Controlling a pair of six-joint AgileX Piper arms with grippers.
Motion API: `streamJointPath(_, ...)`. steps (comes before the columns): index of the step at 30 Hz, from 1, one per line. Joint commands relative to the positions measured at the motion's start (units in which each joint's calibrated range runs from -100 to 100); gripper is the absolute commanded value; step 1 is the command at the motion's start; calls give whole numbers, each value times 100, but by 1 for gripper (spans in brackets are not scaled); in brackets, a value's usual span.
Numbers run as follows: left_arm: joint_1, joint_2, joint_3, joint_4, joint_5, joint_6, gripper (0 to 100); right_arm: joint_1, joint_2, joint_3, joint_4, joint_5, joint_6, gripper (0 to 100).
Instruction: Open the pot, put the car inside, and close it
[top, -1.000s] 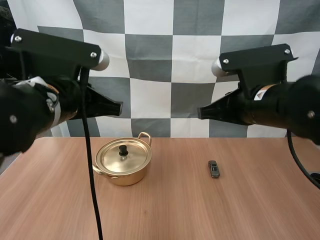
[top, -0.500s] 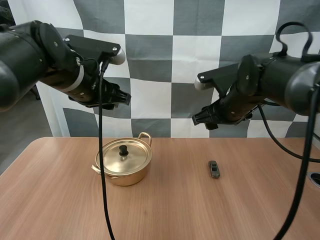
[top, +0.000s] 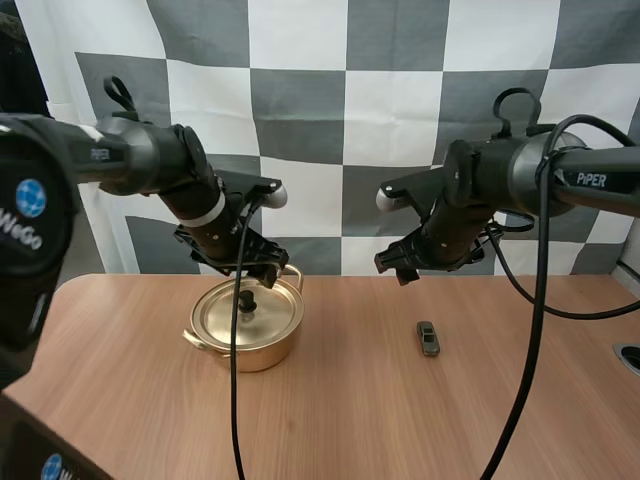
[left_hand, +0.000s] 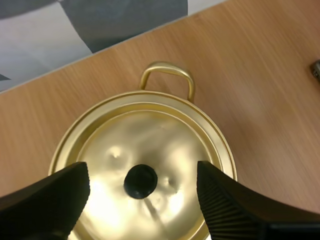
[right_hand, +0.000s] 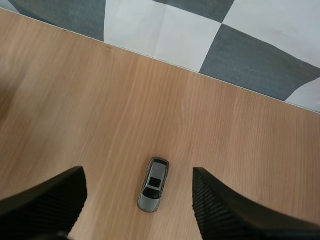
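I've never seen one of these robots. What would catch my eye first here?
The shiny golden pot, with its lid on, stands out most. The left hand hovers open right above the lid's black knob. Off to the right arm's side, a tiny grey car lies on the wooden table, with the right hand open above it.

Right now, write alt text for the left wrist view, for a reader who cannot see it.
The left gripper, open, hangs over a gold pot with a black finger on either side of the black knob on its lid. The lid is on, and the pot stands on a wooden table.
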Motion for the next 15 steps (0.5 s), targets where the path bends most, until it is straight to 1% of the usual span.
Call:
streamJointPath(1,-82,551,-41,76,-30,-2,100,-3,50,-15,-3,-40,1,100)
streamJointPath(7,-95,695,-83,285,-222,-15,100,-3,91,-15,-3,-101,1,100)
streamJointPath(15,-95,695,-83,324,-348,-40,100,-3,91,-15,-3,-158,1,100)
